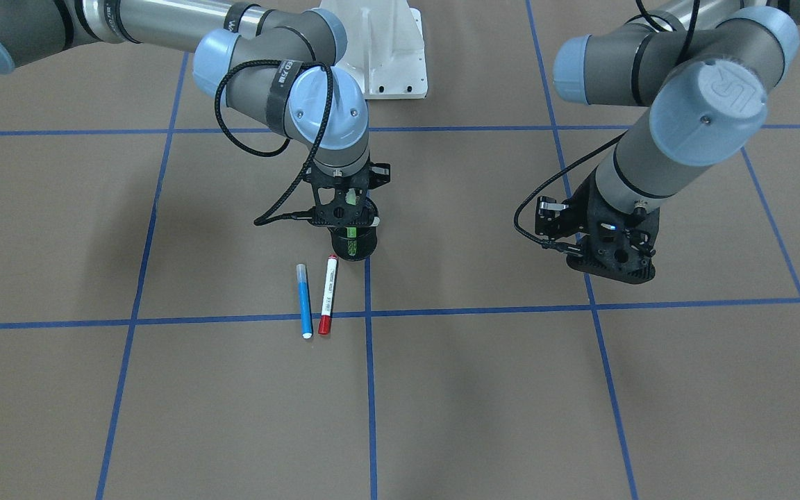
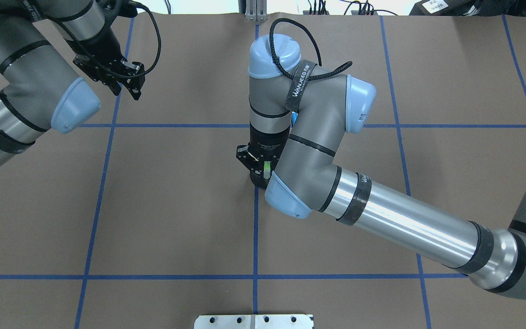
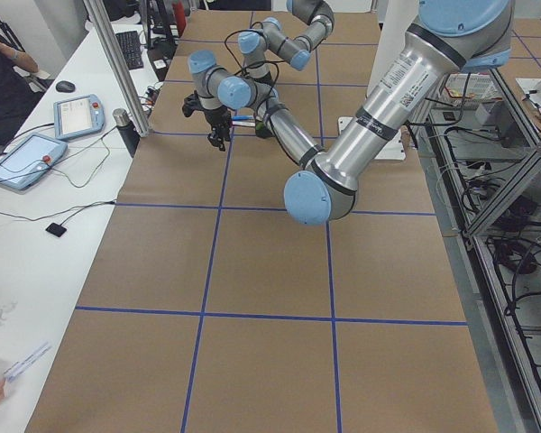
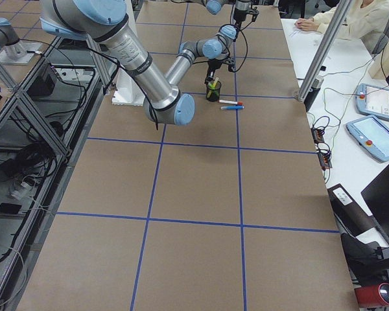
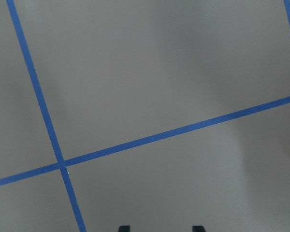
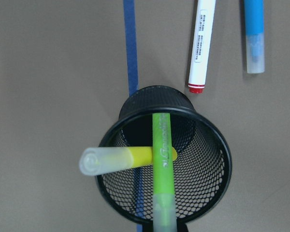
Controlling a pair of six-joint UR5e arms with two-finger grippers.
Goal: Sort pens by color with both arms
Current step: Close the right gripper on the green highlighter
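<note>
A black mesh cup (image 1: 353,244) stands near the table's middle on a blue tape line. In the right wrist view a yellow pen (image 6: 116,159) leans in the cup (image 6: 217,145). Beside it a lime green pen (image 6: 163,164) rises out of the cup toward the camera. My right gripper (image 1: 351,222) hangs straight over the cup, shut on the green pen's upper end. A blue pen (image 1: 304,301) and a white pen with a red cap (image 1: 328,295) lie side by side on the paper just beyond the cup. My left gripper (image 2: 128,89) hovers far off to the side, open and holding nothing.
The white metal base (image 1: 386,55) sits at the robot's edge of the table. Blue tape lines (image 5: 135,142) divide the brown paper into squares. A side table with tablets (image 3: 27,158) runs along the far edge, with people seated there.
</note>
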